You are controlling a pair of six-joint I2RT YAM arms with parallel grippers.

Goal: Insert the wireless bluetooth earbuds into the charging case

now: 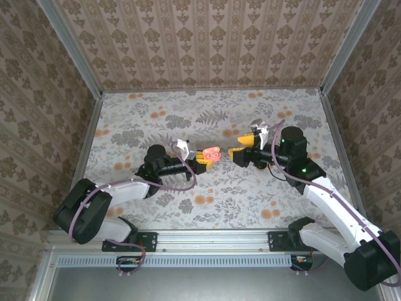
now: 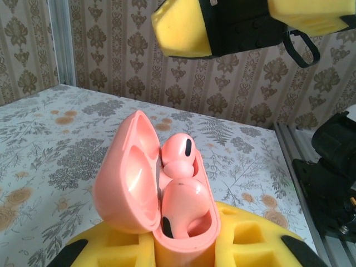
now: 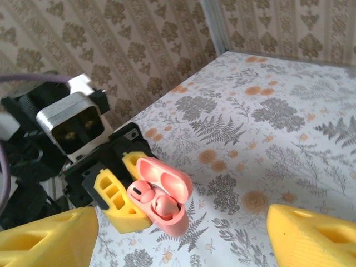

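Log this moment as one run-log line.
left gripper: shut on salmon-pink rounded plastic charging case | lid: open | two small pink earbuds: seated in case | right gripper: open, empty, beside case

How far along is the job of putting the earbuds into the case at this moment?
Looks done: two pink earbuds sit in the wells of the charging case, one above the other. In hand: the left gripper holds the case from below, lid open; the right gripper is open and empty, facing it. Left: probably little, perhaps pressing the buds fully home; I cannot tell if they are seated completely.
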